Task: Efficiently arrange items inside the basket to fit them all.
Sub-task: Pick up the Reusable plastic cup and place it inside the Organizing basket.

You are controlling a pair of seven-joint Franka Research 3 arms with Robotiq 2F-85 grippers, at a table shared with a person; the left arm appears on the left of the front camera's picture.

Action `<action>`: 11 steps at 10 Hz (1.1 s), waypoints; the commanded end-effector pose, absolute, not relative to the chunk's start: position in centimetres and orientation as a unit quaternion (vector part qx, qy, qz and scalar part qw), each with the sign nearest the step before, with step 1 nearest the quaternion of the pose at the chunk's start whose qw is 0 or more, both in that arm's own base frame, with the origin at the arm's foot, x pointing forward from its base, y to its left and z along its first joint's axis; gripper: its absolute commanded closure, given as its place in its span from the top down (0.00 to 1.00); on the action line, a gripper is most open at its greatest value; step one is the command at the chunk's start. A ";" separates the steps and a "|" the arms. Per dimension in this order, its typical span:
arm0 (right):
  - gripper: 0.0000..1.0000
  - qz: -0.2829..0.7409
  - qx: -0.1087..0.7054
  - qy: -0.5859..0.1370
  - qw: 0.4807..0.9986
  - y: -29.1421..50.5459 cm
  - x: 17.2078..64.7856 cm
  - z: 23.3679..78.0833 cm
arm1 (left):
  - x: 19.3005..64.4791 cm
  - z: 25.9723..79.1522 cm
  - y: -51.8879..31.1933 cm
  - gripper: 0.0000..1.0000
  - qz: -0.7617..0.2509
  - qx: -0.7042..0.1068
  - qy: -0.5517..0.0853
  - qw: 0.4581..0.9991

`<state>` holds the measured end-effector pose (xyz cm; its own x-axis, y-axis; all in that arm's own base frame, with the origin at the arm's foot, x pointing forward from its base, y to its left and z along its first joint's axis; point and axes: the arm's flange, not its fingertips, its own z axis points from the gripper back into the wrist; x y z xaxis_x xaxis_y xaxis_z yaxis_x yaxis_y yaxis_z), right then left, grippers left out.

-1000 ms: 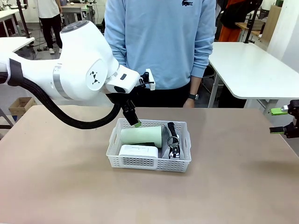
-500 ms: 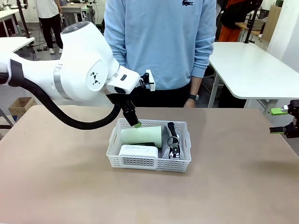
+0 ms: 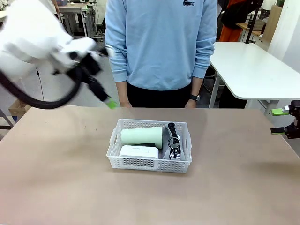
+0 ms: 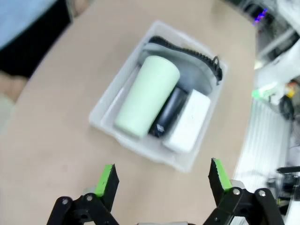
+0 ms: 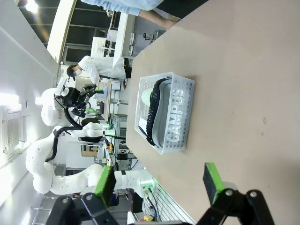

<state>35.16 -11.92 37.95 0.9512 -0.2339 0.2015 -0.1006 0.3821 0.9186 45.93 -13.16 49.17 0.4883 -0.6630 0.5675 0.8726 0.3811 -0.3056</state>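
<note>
The white plastic lattice-sided basket (image 3: 149, 161) is seen near the middle of the beige counter (image 3: 56, 187), with the pale green cup (image 3: 141, 136) laid on its side, the small white rectangular block (image 3: 138, 152), the black stapler (image 3: 174, 140) and the grey oval zip case (image 4: 194, 70) packed inside. The left end effector (image 4: 162, 177) is held released and empty above the counter, apart from the basket. The right end effector (image 3: 280, 121) is likewise released at the counter's right edge.

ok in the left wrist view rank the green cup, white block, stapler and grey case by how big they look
1. pale green cup, largest as it lies on its side on top.
2. grey zip case.
3. white block.
4. black stapler, mostly hidden between them.
</note>
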 end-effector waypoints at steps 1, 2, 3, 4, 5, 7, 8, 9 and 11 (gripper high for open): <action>1.00 -0.030 0.554 -0.153 0.818 -12.2 35.0 38.1 | 43.5 47.9 -3.8 1.00 -0.384 -0.408 -0.187 0.807; 1.00 -0.030 0.554 -0.153 0.818 -12.2 35.0 38.1 | 41.6 46.0 2.0 1.00 -0.336 -0.488 -0.237 0.770; 1.00 -0.030 0.554 -0.153 0.818 -12.2 35.0 38.1 | 39.5 43.6 6.5 1.00 -0.262 -0.525 -0.289 0.756; 1.00 -0.030 0.554 -0.153 0.818 -12.2 35.0 38.1 | 37.0 40.9 9.9 1.00 -0.200 -0.564 -0.331 0.730; 1.00 -0.030 0.554 -0.153 0.818 -12.2 35.0 38.1 | 35.2 38.1 12.1 1.00 -0.152 -0.591 -0.358 0.707; 1.00 -0.030 0.554 -0.153 0.818 -12.2 35.0 38.1 | 34.7 33.6 13.3 1.00 -0.086 -0.631 -0.363 0.680; 1.00 -0.030 0.554 -0.153 0.818 -12.2 35.0 38.1 | 33.2 37.1 14.2 1.00 -0.129 -0.591 -0.337 0.721; 1.00 -0.030 0.554 -0.153 0.818 -12.2 35.0 38.1 | 33.2 37.1 14.2 1.00 -0.129 -0.591 -0.337 0.721; 1.00 -0.030 0.554 -0.153 0.818 -12.2 35.0 38.1 | 33.2 37.1 14.2 1.00 -0.129 -0.591 -0.337 0.721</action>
<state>35.16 -11.94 37.96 0.9510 -0.2342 0.2017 -0.1007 0.3822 0.9186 33.73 14.06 36.75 0.7305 0.2245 0.6450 0.5937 0.2580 -0.7622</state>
